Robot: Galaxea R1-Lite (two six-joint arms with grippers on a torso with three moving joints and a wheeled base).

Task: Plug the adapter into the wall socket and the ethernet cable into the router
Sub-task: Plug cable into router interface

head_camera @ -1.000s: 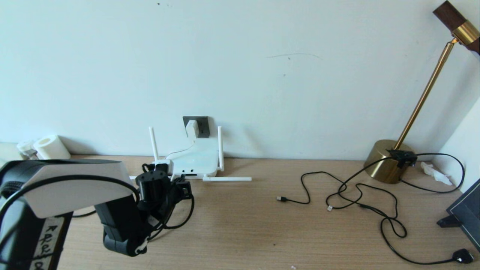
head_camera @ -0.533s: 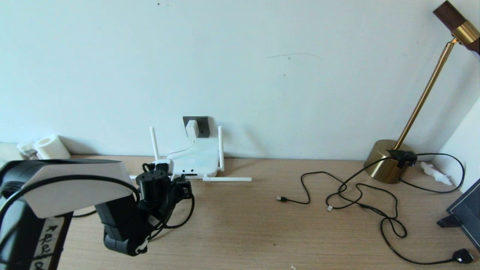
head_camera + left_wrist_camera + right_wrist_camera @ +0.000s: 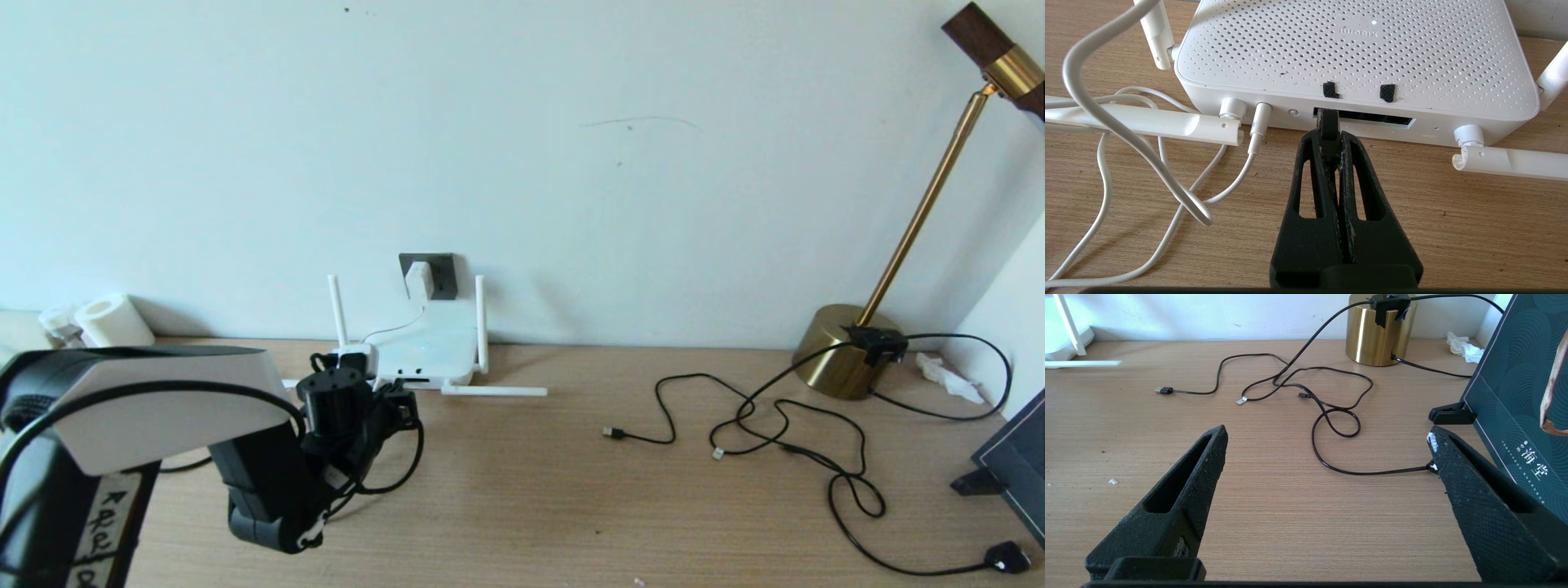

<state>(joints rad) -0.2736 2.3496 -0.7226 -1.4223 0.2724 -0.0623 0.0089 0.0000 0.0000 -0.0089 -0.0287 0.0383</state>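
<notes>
The left end effector [image 3: 1331,141] pinched the black ethernet cable's plug [image 3: 1327,122] at the flat white router's [image 3: 1355,53] port slot, lining it up for insertion. Behind, the white cube adapter [image 3: 418,280] sat in the dark grey wall socket [image 3: 441,273]. The right end effector [image 3: 1327,453] hung wide open, empty, above the wooden counter [image 3: 1274,506].

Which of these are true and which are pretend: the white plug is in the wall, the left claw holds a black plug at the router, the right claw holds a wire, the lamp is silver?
1. The adapter sits in the wall socket. True.
2. The left gripper pinches the ethernet cable plug at the router ports. True.
3. The right gripper holds a wire. False: it is open and empty.
4. The lamp is silver. False: it is gold.
</notes>
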